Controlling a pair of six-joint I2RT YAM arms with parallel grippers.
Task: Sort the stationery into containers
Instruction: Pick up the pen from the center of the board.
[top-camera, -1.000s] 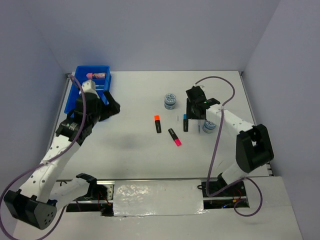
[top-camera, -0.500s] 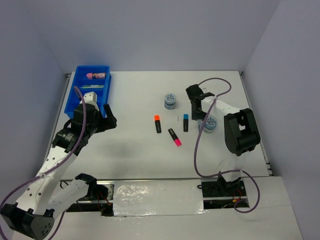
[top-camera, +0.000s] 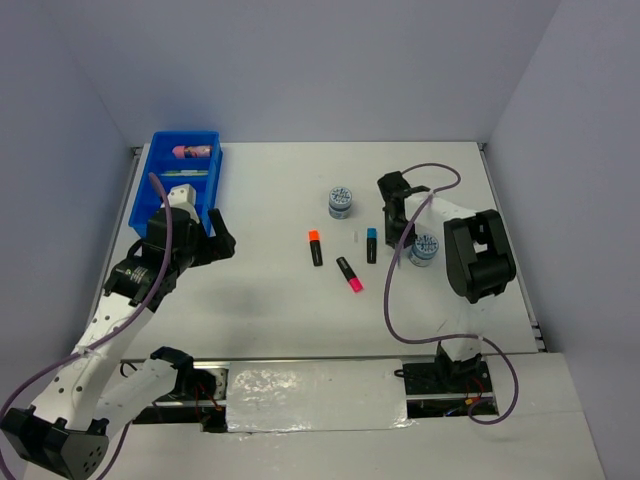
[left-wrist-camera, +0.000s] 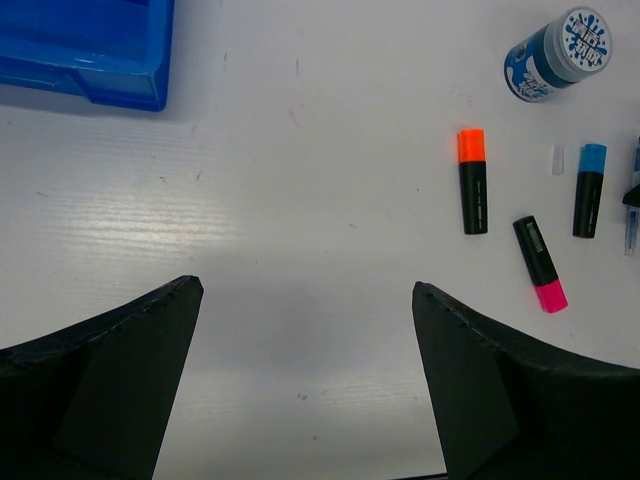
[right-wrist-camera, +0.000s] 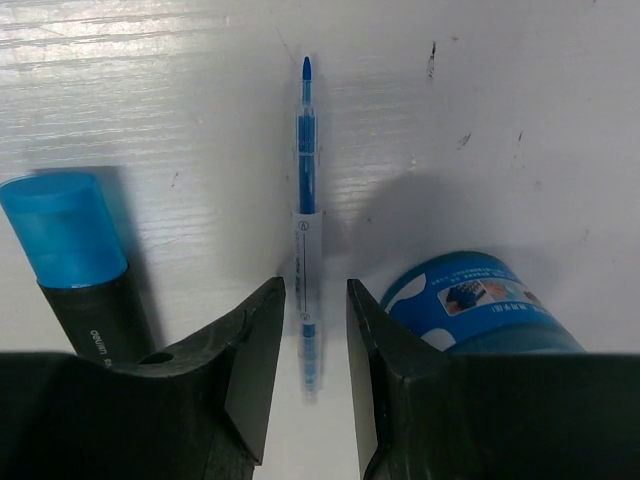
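My right gripper (right-wrist-camera: 313, 290) is slightly open, its two fingers set either side of the thin blue pen (right-wrist-camera: 305, 190) with a sliver of table (right-wrist-camera: 520, 90) showing on each side, so it has hold of nothing. Only my right wrist camera shows that; from overhead the right gripper (top-camera: 397, 232) hides the pen. The same close view puts the blue-capped marker (right-wrist-camera: 70, 240) just left of the fingers and one jar (right-wrist-camera: 480, 300) just right. My left gripper (left-wrist-camera: 307, 288) is wide open and empty above bare table. Its camera looks past the fingers to the orange-capped marker (left-wrist-camera: 472, 180), the pink-capped marker (left-wrist-camera: 540, 265), the other jar (left-wrist-camera: 555, 55), a small white cap (left-wrist-camera: 558, 160) and one corner of the blue tray (left-wrist-camera: 90, 50). The overhead view alone shows the whole tray (top-camera: 148, 175) at the far left, with a pink cylinder (top-camera: 192, 152) lying in its farthest compartment.
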